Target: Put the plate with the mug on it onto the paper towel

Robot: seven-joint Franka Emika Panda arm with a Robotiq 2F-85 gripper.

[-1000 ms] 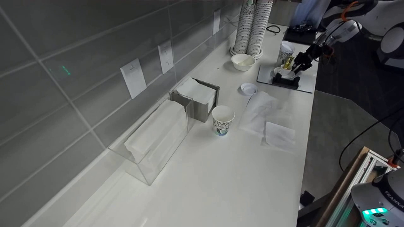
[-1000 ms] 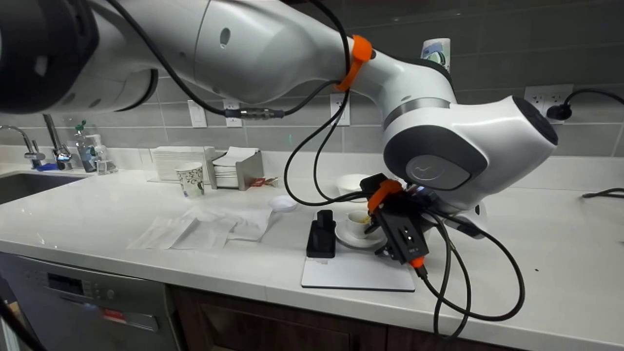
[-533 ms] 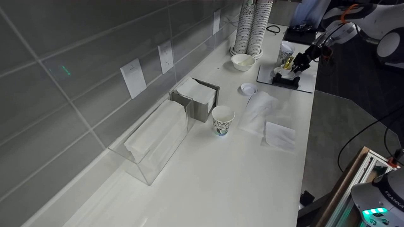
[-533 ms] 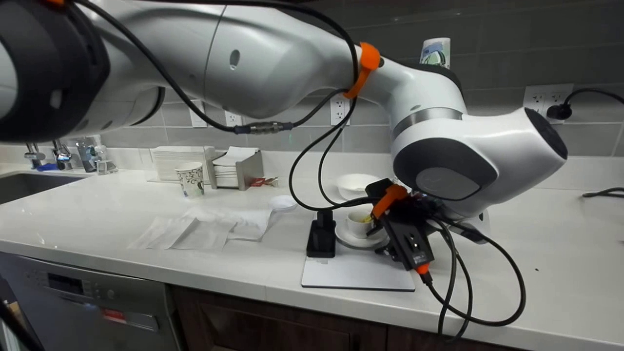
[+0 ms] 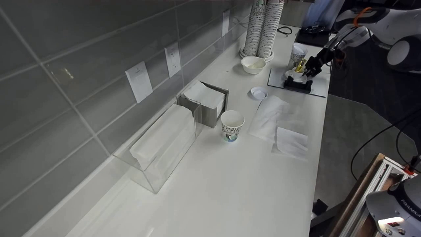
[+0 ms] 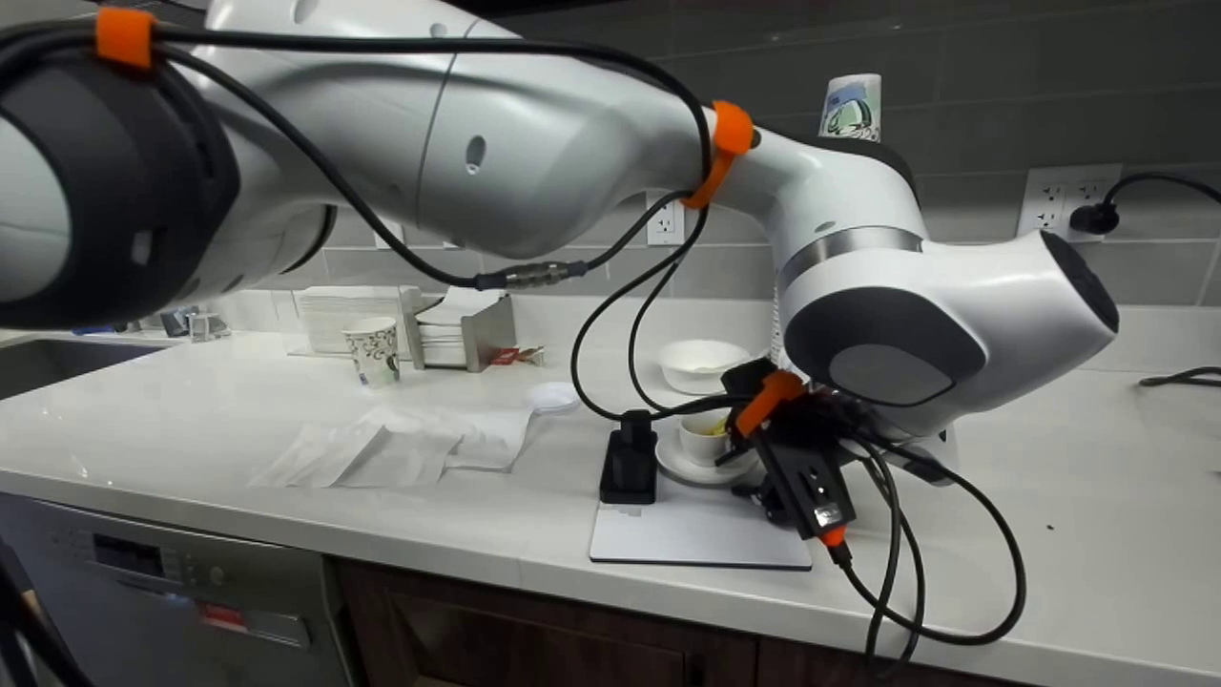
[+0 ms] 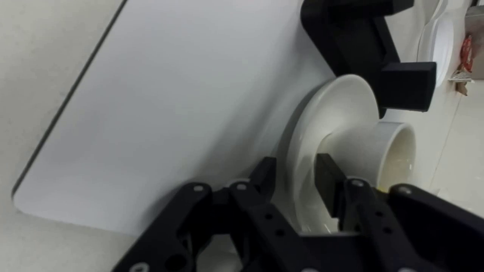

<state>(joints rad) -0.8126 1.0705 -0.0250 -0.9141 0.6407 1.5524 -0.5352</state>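
The white plate [image 6: 679, 468] lies on a flat grey board, with the white mug [image 6: 701, 444] upright on it. The mug holds something yellow. In the wrist view the plate [image 7: 348, 98] and mug [image 7: 355, 151] appear sideways. My gripper [image 7: 295, 181] is open around the plate's rim. One fingertip is on the underside, the other is over the top beside the mug's wall. Gaps show between fingertips and rim. The gripper also shows at the plate in both exterior views [image 5: 305, 73] [image 6: 736, 474]. White paper towel [image 6: 401, 453] lies flat and creased on the counter, also in view here [image 5: 291, 141].
A black stand [image 6: 630, 463] stands on the grey board [image 6: 701, 539], close beside the plate on the paper-towel side. A white lid [image 5: 259, 93], a patterned paper cup [image 5: 232, 125], a white bowl [image 5: 253, 65] and napkin holders [image 5: 210, 102] stand nearby. Another cup [image 5: 297, 54] is behind the plate.
The arm has lowered and shifted a little, and my gripper has tilted slightly and edged in at the plate's rim. The plate, mug and paper towel have not moved.
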